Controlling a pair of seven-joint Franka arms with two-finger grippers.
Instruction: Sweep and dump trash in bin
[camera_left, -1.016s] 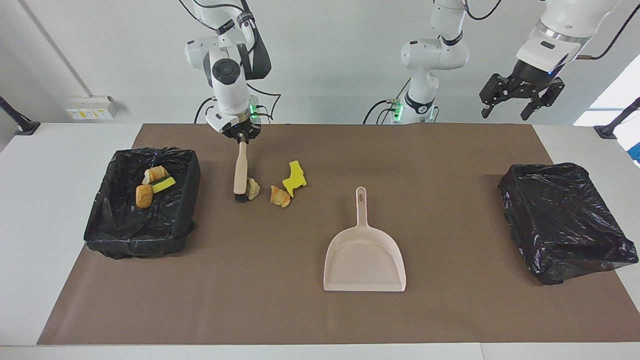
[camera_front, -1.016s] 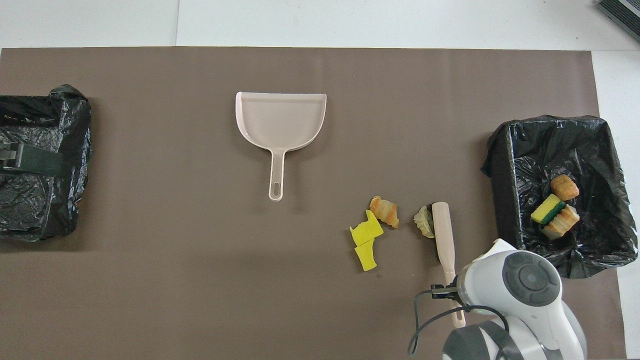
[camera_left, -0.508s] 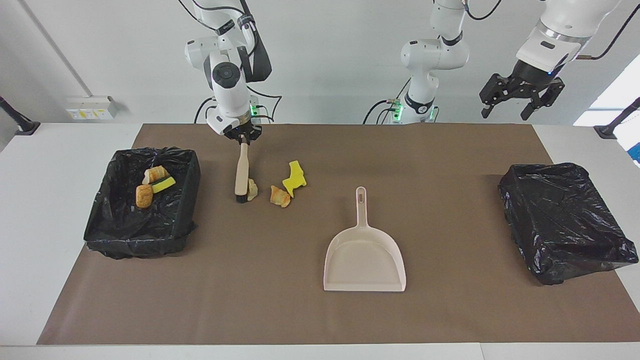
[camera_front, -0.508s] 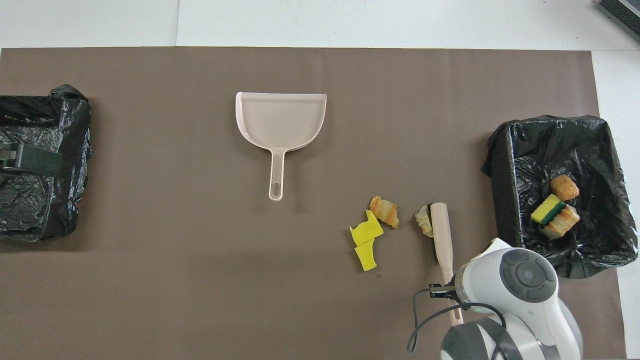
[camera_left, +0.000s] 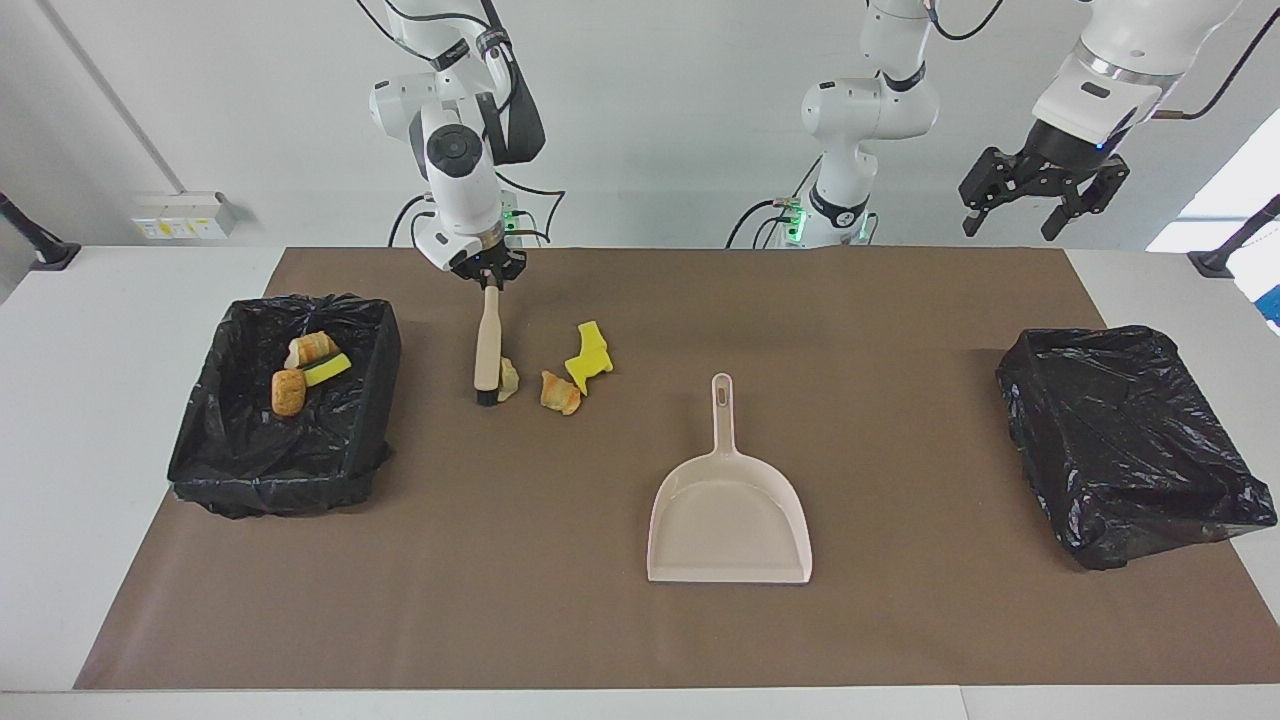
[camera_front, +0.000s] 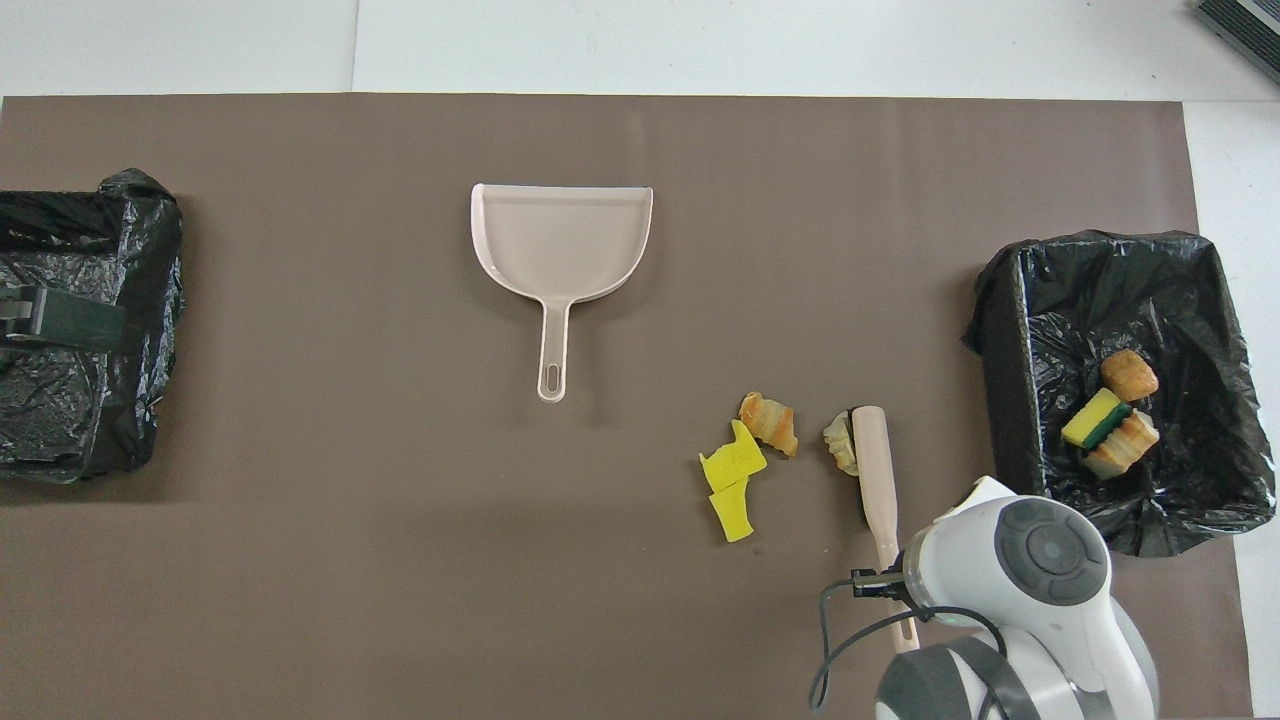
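- Your right claw (camera_left: 489, 280) is clenching the brush (camera_left: 487, 350) by its handle end, bristles down on the mat (camera_left: 600, 620).
- The brush head is touching a tan lump (camera_left: 508, 379) on the side toward the dustpan (camera_left: 729, 520).
- Just beside that lump, a brown lump (camera_left: 559, 392) and two yellow sponge pieces (camera_left: 588, 358) are lying on the mat, well apart from the dustpan.
- Three more scraps (camera_left: 305, 369) are sitting in the bin (camera_left: 285, 470) at the right arm's end of the table.
- Your left claw (camera_left: 1040, 200) is waiting released, high over the second bin (camera_left: 1130, 450).
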